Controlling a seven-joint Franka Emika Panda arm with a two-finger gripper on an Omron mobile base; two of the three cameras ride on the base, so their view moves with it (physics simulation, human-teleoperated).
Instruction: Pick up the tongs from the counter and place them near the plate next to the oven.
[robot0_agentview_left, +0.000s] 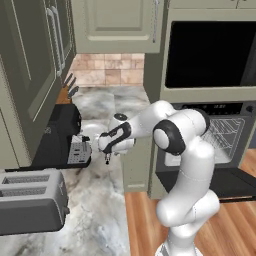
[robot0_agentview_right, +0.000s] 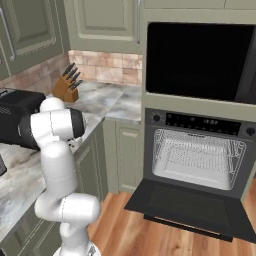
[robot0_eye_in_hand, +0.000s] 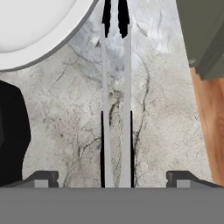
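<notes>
Hand (robot0_eye_in_hand: 112, 177) is held open above the counter (robot0_eye_in_hand: 166, 109), fingertips spread wide of the tongs (robot0_eye_in_hand: 116, 100), which are laid flat just beside the plate (robot0_eye_in_hand: 39, 30), apparently released.

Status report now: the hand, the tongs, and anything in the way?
Hand open, fingers apart. Tongs flat on the counter, between the fingers, beside the plate. Nothing in the way.
</notes>
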